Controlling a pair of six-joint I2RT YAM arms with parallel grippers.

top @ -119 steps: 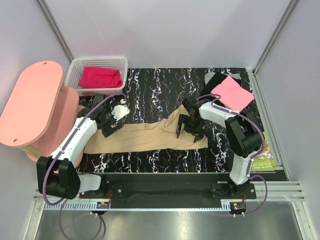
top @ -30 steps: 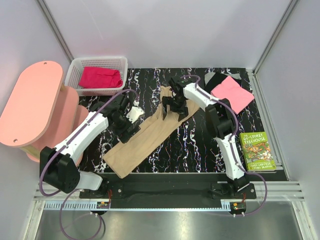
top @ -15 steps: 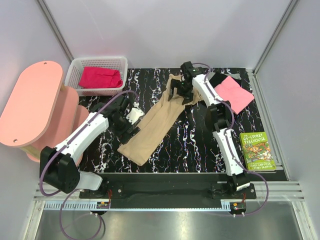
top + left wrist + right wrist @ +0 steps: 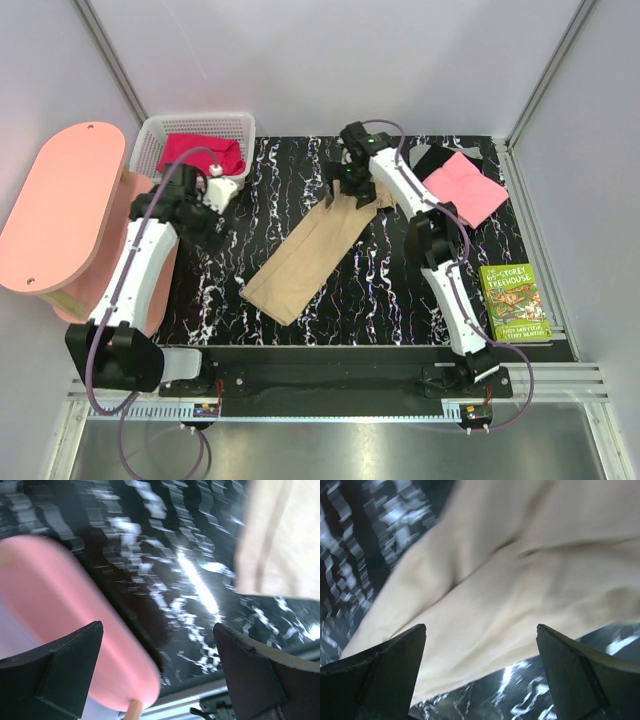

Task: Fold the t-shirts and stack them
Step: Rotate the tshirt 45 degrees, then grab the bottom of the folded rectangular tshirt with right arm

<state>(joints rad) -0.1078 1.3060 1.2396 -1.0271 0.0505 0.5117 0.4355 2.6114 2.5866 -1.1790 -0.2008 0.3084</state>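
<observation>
The tan-beige t-shirt (image 4: 305, 250) lies as a long folded strip, running diagonally across the black marble table. My right gripper (image 4: 345, 192) hovers open over the strip's far end; in the right wrist view the cloth (image 4: 520, 580) fills the space above the spread, empty fingers (image 4: 375, 680). My left gripper (image 4: 200, 222) is open and empty at the left, beside the basket, away from the strip. The left wrist view shows the strip's edge (image 4: 285, 540) at the upper right. A folded pink t-shirt (image 4: 465, 187) rests on the black t-shirt (image 4: 430, 158). The magenta-red t-shirt (image 4: 200, 155) lies in the basket.
A white mesh basket (image 4: 195, 122) stands at the back left. A pink oval side table (image 4: 60, 205) stands off the left edge, also showing in the left wrist view (image 4: 60, 620). A green paperback book (image 4: 514, 301) lies at the right front.
The left gripper has pulled back from the tan strip to the left, toward the basket. The right gripper has shifted left and opened over the strip's far end, which now lies flat.
</observation>
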